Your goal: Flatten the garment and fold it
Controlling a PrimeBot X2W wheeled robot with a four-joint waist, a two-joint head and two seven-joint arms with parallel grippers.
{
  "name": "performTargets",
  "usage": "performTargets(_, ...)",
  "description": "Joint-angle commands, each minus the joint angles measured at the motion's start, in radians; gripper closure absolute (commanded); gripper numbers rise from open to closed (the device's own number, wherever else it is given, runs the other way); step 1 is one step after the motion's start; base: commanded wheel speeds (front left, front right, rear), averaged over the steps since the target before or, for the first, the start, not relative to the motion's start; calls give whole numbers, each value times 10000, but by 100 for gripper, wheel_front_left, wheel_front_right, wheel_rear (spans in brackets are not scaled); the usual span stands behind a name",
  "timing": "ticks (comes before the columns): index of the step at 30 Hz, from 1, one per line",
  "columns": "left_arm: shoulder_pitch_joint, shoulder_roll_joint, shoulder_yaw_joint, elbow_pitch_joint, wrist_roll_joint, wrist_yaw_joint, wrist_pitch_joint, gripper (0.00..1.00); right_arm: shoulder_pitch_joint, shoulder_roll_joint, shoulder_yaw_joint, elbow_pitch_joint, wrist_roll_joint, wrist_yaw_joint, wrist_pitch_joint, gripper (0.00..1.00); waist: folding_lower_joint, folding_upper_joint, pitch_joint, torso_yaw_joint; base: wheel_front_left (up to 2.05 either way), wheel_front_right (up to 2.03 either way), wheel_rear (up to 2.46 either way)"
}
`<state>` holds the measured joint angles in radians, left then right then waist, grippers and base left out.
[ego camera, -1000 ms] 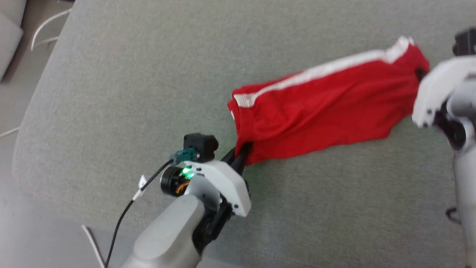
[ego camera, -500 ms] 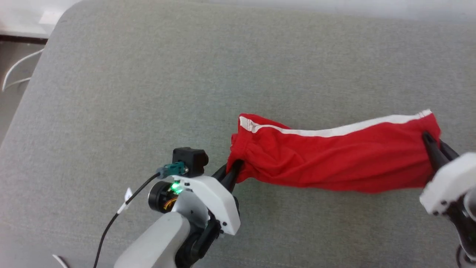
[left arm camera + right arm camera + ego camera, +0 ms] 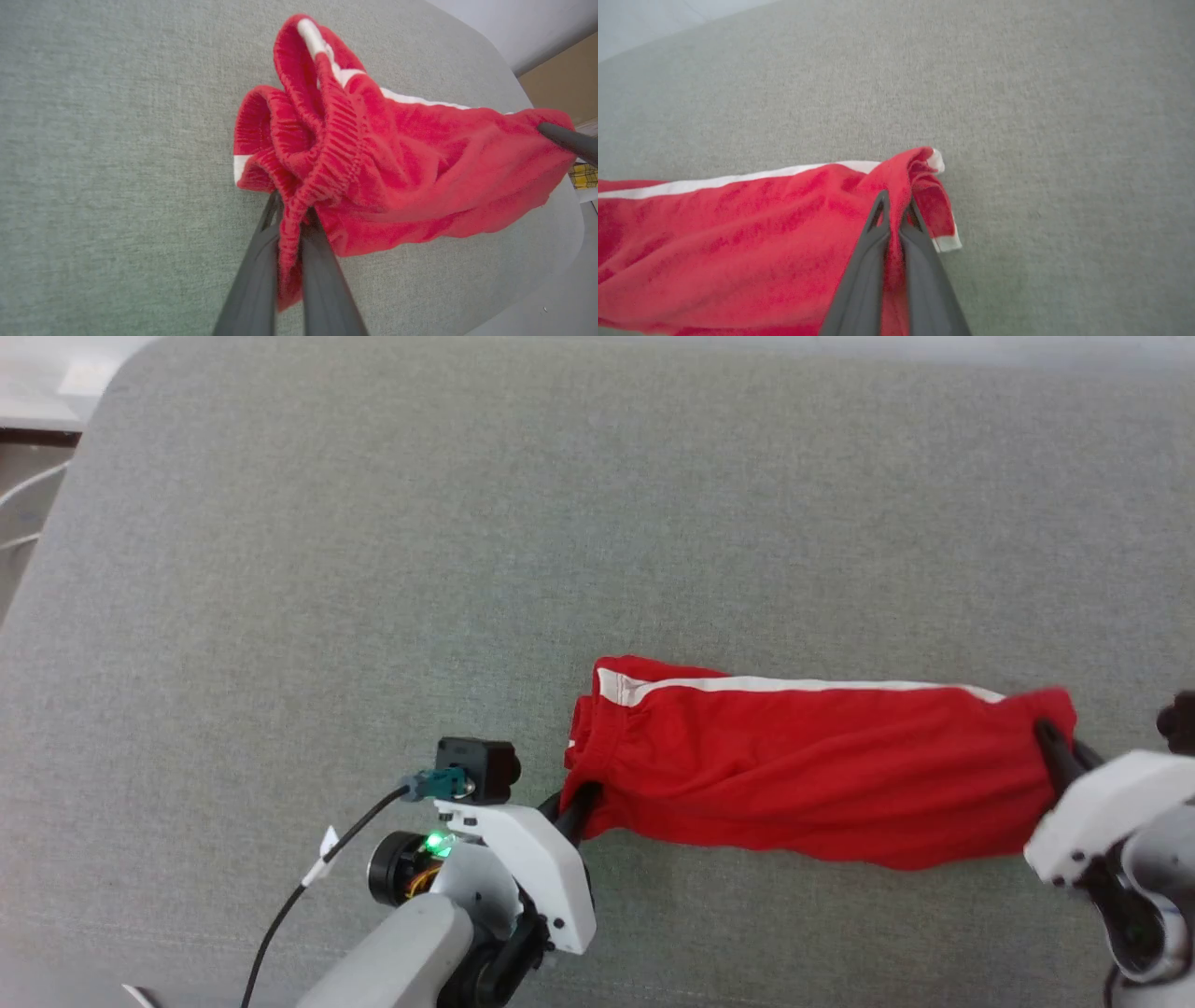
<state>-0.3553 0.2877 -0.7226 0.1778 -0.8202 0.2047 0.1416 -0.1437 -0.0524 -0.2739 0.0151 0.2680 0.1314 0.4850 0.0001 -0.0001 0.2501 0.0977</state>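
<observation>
Head view: red garment [image 3: 803, 775] is stretched crosswise low over the grey cloth bench [image 3: 373, 569], with a white stripe [image 3: 794, 685] along its far edge. The left pincer [image 3: 581, 795] is clamped on its gathered end, the right pincer [image 3: 1050, 737] on the other end. A white tag [image 3: 327, 847] on the black cable [image 3: 280, 924] is too small to read.

Left wrist view: both fingers squeeze the ribbed waistband [image 3: 336, 140].

Right wrist view: fingers pinch a red corner beside its white trim [image 3: 948, 242].
</observation>
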Motion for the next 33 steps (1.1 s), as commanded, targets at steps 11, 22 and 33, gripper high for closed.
performTargets(11,-383,-408,0,1253,-102,-134,-319,100,-997,21,204,1976,-673,-7,-2124,100,-1,1,295,-24,0,0,0)
performTargets(22,86,-237,360,1138,-222,-239,-1260,0,-215,22,-276,2145,-456,-7,-1939,0,-1,1,-418,-80,0,0,0)
performTargets(33,693,486,1690,-46,613,77,-3867,0,1323,22,-142,330,-319,-7,-2808,0,-1,1,-1059,-179,0,0,0)
